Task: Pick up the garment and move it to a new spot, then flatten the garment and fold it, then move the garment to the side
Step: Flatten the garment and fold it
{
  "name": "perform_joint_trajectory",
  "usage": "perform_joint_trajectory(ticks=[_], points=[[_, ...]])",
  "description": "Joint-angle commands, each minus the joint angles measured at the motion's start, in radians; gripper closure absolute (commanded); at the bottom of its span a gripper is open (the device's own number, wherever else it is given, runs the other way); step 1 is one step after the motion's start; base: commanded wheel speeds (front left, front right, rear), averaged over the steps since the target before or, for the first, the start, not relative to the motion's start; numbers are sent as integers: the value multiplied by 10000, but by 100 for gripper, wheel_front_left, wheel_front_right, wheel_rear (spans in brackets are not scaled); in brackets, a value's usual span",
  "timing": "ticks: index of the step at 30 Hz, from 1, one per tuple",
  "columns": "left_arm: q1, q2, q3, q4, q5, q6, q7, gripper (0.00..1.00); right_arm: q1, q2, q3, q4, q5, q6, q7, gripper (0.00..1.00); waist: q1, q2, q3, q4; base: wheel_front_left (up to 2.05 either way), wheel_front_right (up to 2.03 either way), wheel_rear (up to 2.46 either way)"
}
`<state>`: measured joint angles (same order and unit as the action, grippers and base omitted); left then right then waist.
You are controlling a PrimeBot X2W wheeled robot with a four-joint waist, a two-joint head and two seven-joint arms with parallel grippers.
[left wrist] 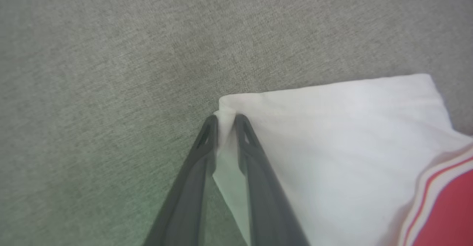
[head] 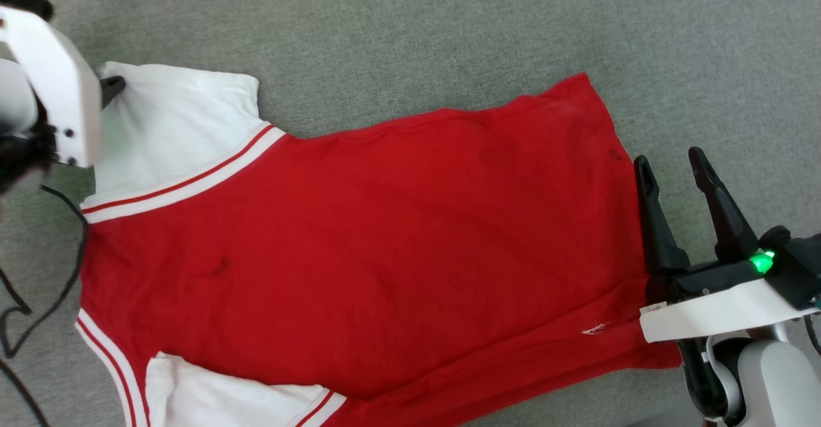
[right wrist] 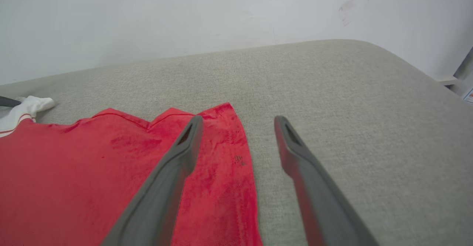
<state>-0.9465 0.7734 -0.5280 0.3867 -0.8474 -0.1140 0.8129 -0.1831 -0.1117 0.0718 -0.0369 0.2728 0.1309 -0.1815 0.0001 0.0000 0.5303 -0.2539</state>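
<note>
your right gripper (head: 670, 161), two long dark fingers on a white wrist, sits nearest. its fingers stand wide apart and hold nothing: one hangs over the hem corner, the other over bare cushion beside it. just beyond lies the garment (head: 385, 222), a bright red jersey t-shirt with white short sleeves and red-and-white stripe trim. it is spread plain side up across the grey woven cushion (head: 449, 23), hem towards your right arm, with a few soft ripples. it looks light and limp, likely to drape and drag on that weave, so take it at corners and seams and pinch both layers. farther off, your left gripper (left wrist: 226, 118) is nearly together, clamped on the corner of the white sleeve (left wrist: 332, 135). behind stands a plain white wall (right wrist: 184, 17).
</note>
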Motion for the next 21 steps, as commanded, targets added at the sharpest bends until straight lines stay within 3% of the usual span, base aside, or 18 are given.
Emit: perform_joint_trajectory(ticks=[1, 8, 12, 17, 21], points=[[404, -234, -170, 84, 96, -24, -310, 100, -99, -10, -65, 34, -58, -4, 31, 0, -1, 0, -122, 83, 0, 0, 0], [362, -504, -143, -111, 359, -112, -2171, 100, 89, -380, -271, -122, -84, -4, 571, 0, -1, 0, -864, 576, 0, 0, 0], [588, -504, -419, -550, 559, -141, -3007, 100, 173, -932, -290, -292, -129, -4, 1455, 0, -1, 0, -1391, 986, 0, 0, 0], [1018, -391, -707, -1493, 530, -157, -3826, 100, -308, -1790, -302, -371, -103, -4, 3715, 0, -1, 0, -1853, 1514, 0, 0, 0], [1432, -144, -1105, -2723, 582, -154, -4294, 100, -996, -2938, 126, -377, 264, -2, 6019, 0, -1, 0, -1969, 1959, 0, 0, 0]])
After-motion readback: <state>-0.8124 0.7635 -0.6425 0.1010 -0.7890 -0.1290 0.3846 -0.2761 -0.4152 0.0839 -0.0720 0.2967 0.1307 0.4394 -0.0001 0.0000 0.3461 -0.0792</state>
